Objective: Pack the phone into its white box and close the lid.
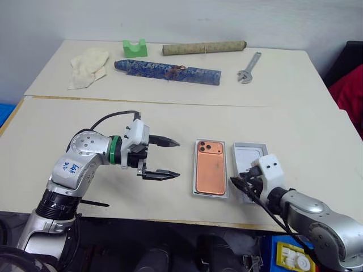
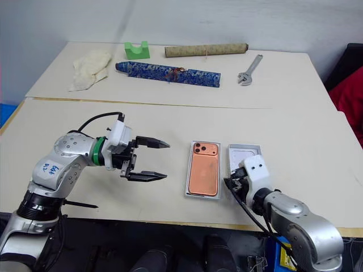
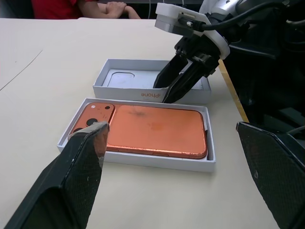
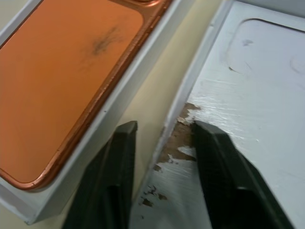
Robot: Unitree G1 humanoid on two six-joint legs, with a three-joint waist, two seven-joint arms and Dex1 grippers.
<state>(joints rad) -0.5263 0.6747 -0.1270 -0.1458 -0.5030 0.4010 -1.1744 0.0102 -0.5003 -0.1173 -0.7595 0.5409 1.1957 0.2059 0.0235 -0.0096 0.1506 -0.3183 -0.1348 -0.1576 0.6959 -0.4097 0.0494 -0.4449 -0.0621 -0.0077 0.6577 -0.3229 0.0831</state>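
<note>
The orange phone lies camera side up inside the white box near the table's front edge. Just to its right, the lid lies inside up, pale with a worn brown patch on its near wall. My right gripper comes from the front and straddles the lid's wall on the box side. One finger is inside against the wall and the other finger is outside with a slim gap, the jaws narrow. To the left of the box, my left gripper hovers wide open, pointing at the box and holding nothing.
On the far table lie a cloth, a green block, a patterned blue sleeve, a rolled mat and a wrench. A red object sits beyond the right edge. A person's hand rests past the table.
</note>
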